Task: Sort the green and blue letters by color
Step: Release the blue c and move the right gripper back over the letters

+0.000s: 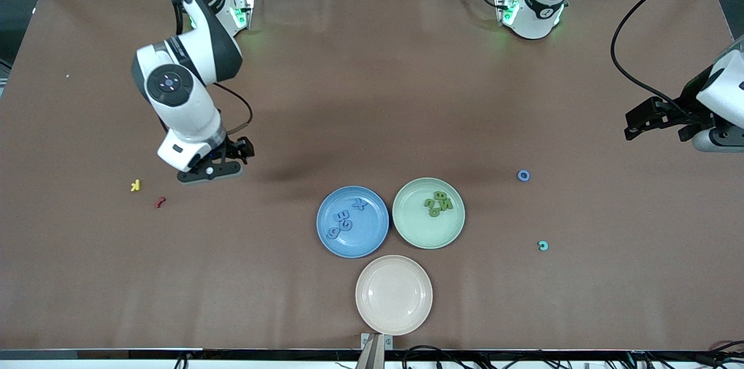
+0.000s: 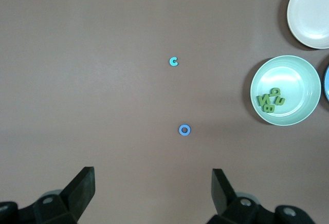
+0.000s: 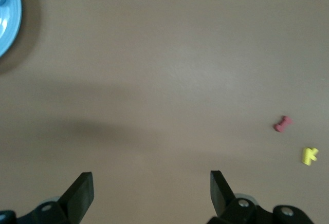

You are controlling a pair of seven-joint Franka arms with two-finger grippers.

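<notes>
Tabletop plates: blue plate (image 1: 325, 235) holds blue letters (image 1: 344, 219).

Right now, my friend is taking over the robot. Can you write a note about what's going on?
Left gripper: open, empty, over bare table at its end.
Right gripper: open, empty, over the table near the yellow k and red piece.
Done: blue letters in the blue plate, green letters in the green plate.
Left: blue o and teal c on the table. Beige plate holds nothing.
</notes>
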